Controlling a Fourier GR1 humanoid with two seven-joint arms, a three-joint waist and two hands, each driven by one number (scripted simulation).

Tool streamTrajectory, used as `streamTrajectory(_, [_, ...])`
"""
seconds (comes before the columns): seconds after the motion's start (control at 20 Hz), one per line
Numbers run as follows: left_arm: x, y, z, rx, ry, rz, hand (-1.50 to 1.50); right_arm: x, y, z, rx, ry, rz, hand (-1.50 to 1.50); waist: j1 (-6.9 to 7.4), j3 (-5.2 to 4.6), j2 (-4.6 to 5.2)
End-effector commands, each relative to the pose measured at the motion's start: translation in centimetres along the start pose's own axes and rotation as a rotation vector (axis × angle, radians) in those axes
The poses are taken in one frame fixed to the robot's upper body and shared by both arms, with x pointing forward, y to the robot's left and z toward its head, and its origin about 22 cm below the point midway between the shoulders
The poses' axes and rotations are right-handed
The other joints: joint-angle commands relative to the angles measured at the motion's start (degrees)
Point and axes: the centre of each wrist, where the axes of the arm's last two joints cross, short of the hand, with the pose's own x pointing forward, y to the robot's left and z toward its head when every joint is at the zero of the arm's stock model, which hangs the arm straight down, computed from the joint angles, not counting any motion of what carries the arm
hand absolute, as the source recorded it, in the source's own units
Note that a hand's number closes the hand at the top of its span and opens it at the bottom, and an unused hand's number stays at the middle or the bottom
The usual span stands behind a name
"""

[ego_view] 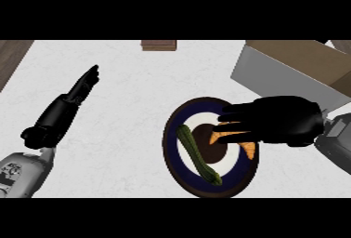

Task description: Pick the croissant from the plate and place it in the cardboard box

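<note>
Right hand (284, 120) over the plate (175, 158), fingers curled onto the croissant (237, 139), apparently grasping it. Croissant on plate beside a green vegetable (197, 155). Cardboard box (295, 65) beyond. Left hand (81, 88) open, fingers straight.

croissant (237, 138) and cucumber (197, 155) on plate (179, 173), cardboard box (295, 69) behind right

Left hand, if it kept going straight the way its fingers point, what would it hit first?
The left hand points up and slightly right over bare counter. Nothing lies in that line; the small brown object at the far edge sits well to its right. The way looks free, though height is unclear.
</note>
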Motion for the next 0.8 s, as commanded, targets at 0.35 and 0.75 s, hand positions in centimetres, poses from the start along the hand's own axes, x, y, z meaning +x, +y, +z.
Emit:
streamTrajectory(0.35, [-0.3, -2.0, -0.3, 0.008, 0.003, -0.004, 0.00, -1.2, 1.7, -1.3, 0.050, 0.003, 0.036, -1.50, -0.20, -0.01, 0.05])
streamTrajectory(0.75, [-1.3, -1.2, 1.3, 0.002, -0.010, -0.015, 0.00, -1.2, 3.4, -3.2, 0.058, 0.006, 0.016, -1.50, -0.02, -0.01, -0.02])
